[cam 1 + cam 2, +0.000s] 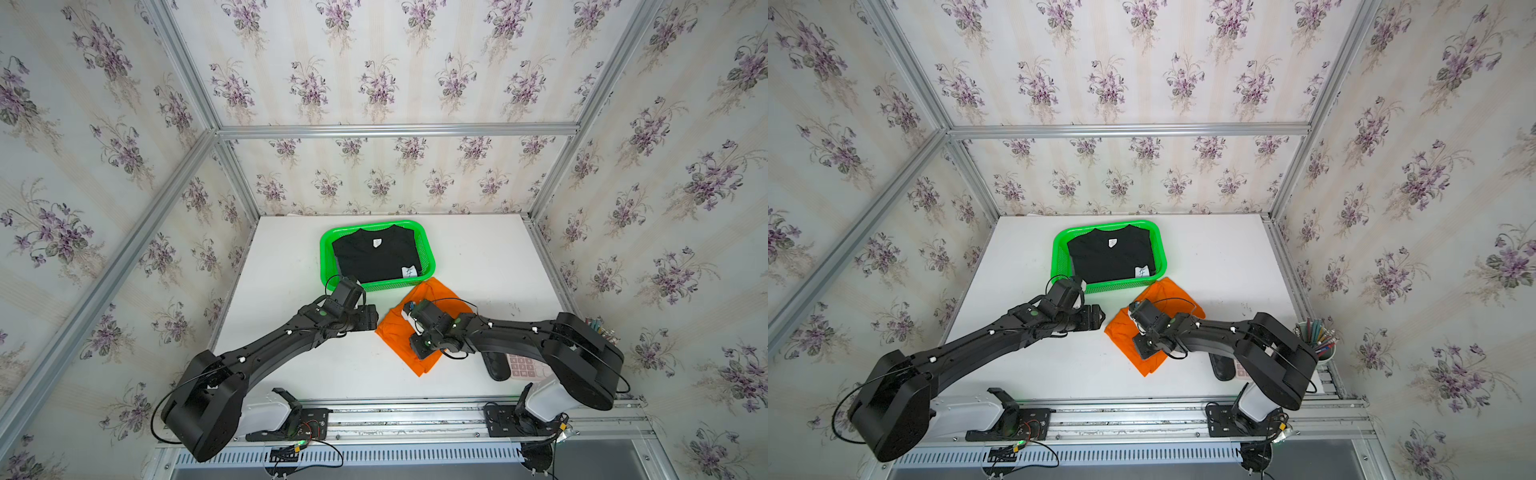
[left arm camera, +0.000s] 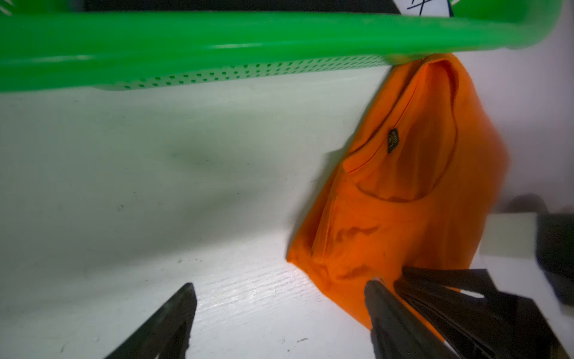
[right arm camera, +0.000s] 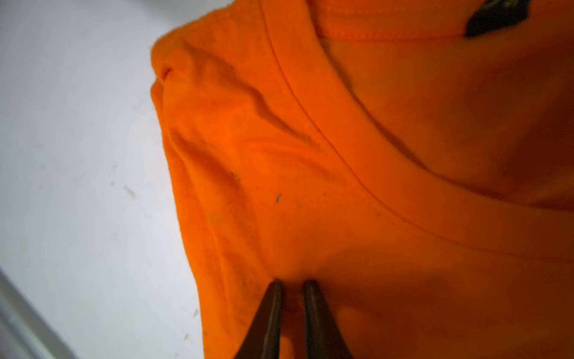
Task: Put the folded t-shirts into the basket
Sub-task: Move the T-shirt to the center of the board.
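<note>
Left claw point(image 2: 281, 298), released, hovers over bare tabletop point(image 2: 155, 186). Just beyond it stands the basket point(image 2: 217, 40), holding the black t-shirt point(image 1: 374, 257). Beside its fingertip the orange t-shirt point(image 2: 403, 202) lies diagonally, collar end toward the basket's corner. Right claw point(image 3: 293, 284) is clenched on a fold near the shirt's edge.

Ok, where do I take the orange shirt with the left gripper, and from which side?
Take the shirt by its folded edge facing the left arm, coming in low from the bare table side. The open left gripper sits right beside that edge, where the layers stack. The right gripper pinches cloth near the collar, so a second grip should keep the fold together.
</note>
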You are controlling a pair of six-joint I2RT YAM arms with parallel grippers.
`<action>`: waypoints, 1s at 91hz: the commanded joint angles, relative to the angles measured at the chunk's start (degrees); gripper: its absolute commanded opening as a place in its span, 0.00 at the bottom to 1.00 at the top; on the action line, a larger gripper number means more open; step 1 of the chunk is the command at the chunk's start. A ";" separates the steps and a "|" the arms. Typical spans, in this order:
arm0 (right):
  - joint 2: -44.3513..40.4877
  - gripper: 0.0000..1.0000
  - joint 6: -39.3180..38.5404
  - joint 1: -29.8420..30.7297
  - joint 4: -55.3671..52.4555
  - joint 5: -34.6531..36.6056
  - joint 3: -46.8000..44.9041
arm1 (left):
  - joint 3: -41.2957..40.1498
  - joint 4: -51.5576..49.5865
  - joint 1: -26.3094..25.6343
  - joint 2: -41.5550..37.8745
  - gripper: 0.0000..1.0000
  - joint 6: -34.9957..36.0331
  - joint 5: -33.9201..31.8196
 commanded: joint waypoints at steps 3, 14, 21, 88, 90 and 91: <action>-0.54 0.18 -3.54 0.24 -4.34 -16.04 -0.28 | -0.08 -4.29 0.00 -1.05 0.86 2.66 5.26; -1.10 0.19 -4.74 0.25 -3.18 -22.65 -0.65 | 0.03 -9.53 0.00 -1.03 0.86 3.17 9.44; -2.33 0.21 -4.40 0.29 -1.74 -25.72 -0.66 | -1.51 -10.46 0.04 -1.30 0.83 2.24 14.36; -13.18 0.52 1.07 -12.33 -8.61 3.32 7.86 | 6.19 -13.07 -0.09 10.78 0.78 9.36 17.75; -13.18 0.52 1.21 -12.74 -8.69 3.36 7.86 | 6.47 -13.06 -0.09 11.66 0.78 9.55 18.41; -13.18 0.53 1.20 -12.92 -8.70 3.36 7.86 | 6.63 -13.06 -0.09 12.17 0.78 9.59 18.73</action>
